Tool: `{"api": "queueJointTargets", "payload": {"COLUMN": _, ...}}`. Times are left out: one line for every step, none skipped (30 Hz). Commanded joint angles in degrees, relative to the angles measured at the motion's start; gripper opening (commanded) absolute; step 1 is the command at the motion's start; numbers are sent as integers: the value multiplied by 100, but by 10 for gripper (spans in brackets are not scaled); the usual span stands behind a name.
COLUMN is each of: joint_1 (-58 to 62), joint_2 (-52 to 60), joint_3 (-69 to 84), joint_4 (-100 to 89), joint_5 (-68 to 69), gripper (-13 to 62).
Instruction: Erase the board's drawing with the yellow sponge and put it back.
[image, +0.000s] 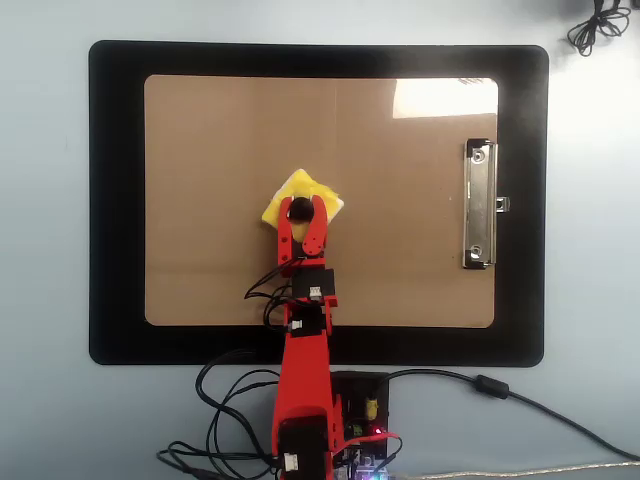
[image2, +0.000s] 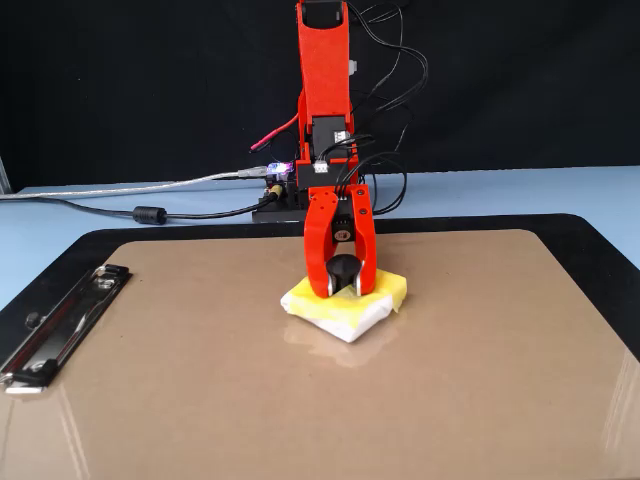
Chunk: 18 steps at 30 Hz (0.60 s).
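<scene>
- So on the far left of the overhead view there's just the black mat (image: 115, 200) with the brown board (image: 220, 140) lying on it, and that stretch of the board is bare.
- Around the middle of the board sits the yellow sponge (image: 300, 198), flat on the surface and turned like a diamond. In the fixed view the sponge (image2: 345, 305) is pressed down on the board (image2: 180, 400) too.
- The claw (image: 300, 212) is pinching the sponge's round black knob (image2: 343, 267), one red finger on each side, so only as far apart as the knob is wide. It's touching nothing else as far as I can see.
- Progress-wise: no drawing shows in either view. Either it's wiped off already or what's left is hiding under the sponge; can't tell which.
- So my guess is the wiping is mostly done, maybe a pass or two left to be sure.
- Still to do: carry the sponge off and put it back. Nothing here shows where its spot is.
- Over on the right is the metal clip (image: 480, 205), well apart from the sponge, and nothing's happening there.
</scene>
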Motion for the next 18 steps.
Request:
{"api": "queueJointTargets", "payload": {"joint_1": -44, "joint_2": 325, "joint_3": 562, "joint_4": -237, "joint_5": -53, "gripper": -81}}
{"api": "queueJointTargets", "payload": {"joint_1": -53, "joint_2": 633, "joint_3": 914, "joint_4": -334, "joint_5": -53, "gripper": -81}}
{"api": "queueJointTargets", "payload": {"joint_1": -62, "joint_2": 1081, "joint_3": 1380, "joint_4": -387, "joint_5": -44, "gripper": -81}}
{"api": "queueJointTargets", "payload": {"joint_1": -62, "joint_2": 1441, "joint_3": 1731, "joint_4": -387, "joint_5": -35, "gripper": -81}}
{"api": "queueJointTargets", "payload": {"joint_1": -70, "joint_2": 1793, "joint_3": 2048, "joint_4": -369, "joint_5": -26, "gripper": -81}}
{"api": "queueJointTargets", "payload": {"joint_1": -79, "joint_2": 2136, "joint_3": 2338, "joint_4": -352, "joint_5": -26, "gripper": -81}}
{"api": "queueJointTargets", "payload": {"joint_1": -79, "joint_2": 2408, "joint_3": 2549, "joint_4": -334, "joint_5": -26, "gripper": -81}}
{"api": "queueJointTargets", "payload": {"joint_1": -79, "joint_2": 2663, "joint_3": 2716, "joint_4": -325, "joint_5": -26, "gripper": -81}}
{"api": "queueJointTargets", "payload": {"joint_1": -70, "joint_2": 2733, "joint_3": 2760, "joint_4": -325, "joint_5": -26, "gripper": -81}}
{"api": "queueJointTargets", "payload": {"joint_1": -70, "joint_2": 2681, "joint_3": 2733, "joint_4": -299, "joint_5": -18, "gripper": -81}}
{"api": "queueJointTargets", "payload": {"joint_1": -70, "joint_2": 2514, "joint_3": 2575, "joint_4": -255, "joint_5": -18, "gripper": -81}}
{"api": "queueJointTargets", "payload": {"joint_1": -53, "joint_2": 2232, "joint_3": 2259, "joint_4": -185, "joint_5": -18, "gripper": -81}}
{"api": "queueJointTargets", "payload": {"joint_1": -9, "joint_2": 1784, "joint_3": 1819, "joint_4": -123, "joint_5": 0, "gripper": -81}}
{"api": "queueJointTargets", "payload": {"joint_1": 53, "joint_2": 1433, "joint_3": 1512, "joint_4": -123, "joint_5": 0, "gripper": -81}}
{"api": "queueJointTargets", "payload": {"joint_1": 176, "joint_2": 1072, "joint_3": 1195, "joint_4": -158, "joint_5": -9, "gripper": -81}}
{"api": "queueJointTargets", "payload": {"joint_1": 352, "joint_2": 756, "joint_3": 870, "joint_4": -176, "joint_5": 0, "gripper": -81}}
{"api": "queueJointTargets", "payload": {"joint_1": 527, "joint_2": 501, "joint_3": 580, "joint_4": -158, "joint_5": 0, "gripper": -81}}
{"api": "queueJointTargets", "payload": {"joint_1": 712, "joint_2": 334, "joint_3": 352, "joint_4": -149, "joint_5": 9, "gripper": -81}}
